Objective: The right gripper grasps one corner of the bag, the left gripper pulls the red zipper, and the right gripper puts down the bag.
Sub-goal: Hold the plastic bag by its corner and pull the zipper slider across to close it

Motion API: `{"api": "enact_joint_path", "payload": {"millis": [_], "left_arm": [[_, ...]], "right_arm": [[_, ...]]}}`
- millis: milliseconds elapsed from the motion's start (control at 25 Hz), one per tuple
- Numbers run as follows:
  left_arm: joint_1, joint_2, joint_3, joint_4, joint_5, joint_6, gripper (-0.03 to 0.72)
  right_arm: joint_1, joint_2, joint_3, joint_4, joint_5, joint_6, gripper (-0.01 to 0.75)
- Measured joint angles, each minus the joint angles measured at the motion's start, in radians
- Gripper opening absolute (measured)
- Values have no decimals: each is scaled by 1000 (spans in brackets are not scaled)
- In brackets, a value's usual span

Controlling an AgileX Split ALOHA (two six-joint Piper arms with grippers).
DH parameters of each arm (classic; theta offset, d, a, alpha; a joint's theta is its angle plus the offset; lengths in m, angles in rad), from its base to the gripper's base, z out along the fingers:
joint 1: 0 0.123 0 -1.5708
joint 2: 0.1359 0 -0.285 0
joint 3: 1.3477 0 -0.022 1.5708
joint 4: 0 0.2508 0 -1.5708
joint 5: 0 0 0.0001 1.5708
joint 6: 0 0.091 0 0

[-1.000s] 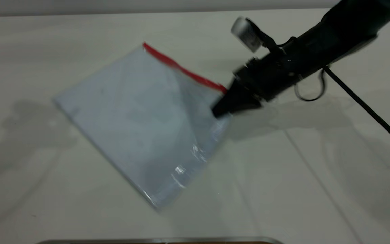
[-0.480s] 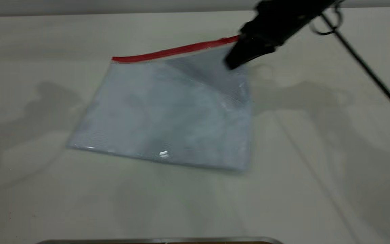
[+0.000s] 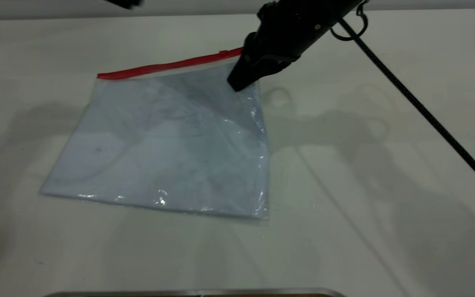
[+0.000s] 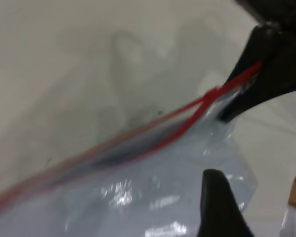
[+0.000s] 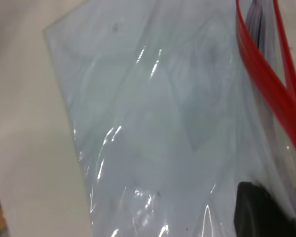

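The clear bag [image 3: 167, 140] with pale paper inside lies on the white table, its red zipper [image 3: 167, 66] along the far edge. The right gripper [image 3: 237, 84] is shut on the bag's far right corner and holds it slightly raised, with the small slider tab [image 3: 223, 53] just beside it. Only a tip of the left gripper [image 3: 124, 3] shows at the top edge, behind the left part of the bag. In the left wrist view, one finger [image 4: 219, 207] hangs over the bag [image 4: 153, 187], short of the zipper [image 4: 187, 118]. In the right wrist view the zipper [image 5: 266, 79] gapes over the paper.
The right arm's braided black cord [image 3: 419, 107] slants across the table's right side. A metal rim [image 3: 196, 293] runs along the near edge. Bare tabletop [image 3: 386, 227] surrounds the bag.
The right gripper has carried the bag's corner up, back and then left. The bag has swung round so the red edge runs along the far side. The left gripper has entered at the top.
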Motion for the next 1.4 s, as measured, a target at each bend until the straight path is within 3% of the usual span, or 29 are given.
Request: {"api": "enact_joint_path", "payload": {"millis": [280, 480, 920, 1400], "left_arm": [[-88, 155, -172, 5, 72, 53, 468], [-117, 216, -206, 9, 95, 53, 468], [-130, 240, -209, 12, 104, 53, 463], [-131, 240, -209, 12, 104, 53, 346]], "right_arm": [[8, -13, 0, 15, 81, -7, 33], [8, -14, 0, 17, 95, -13, 33], [8, -14, 0, 18, 101, -33, 33], [8, -14, -6, 32, 114, -34, 33]]}}
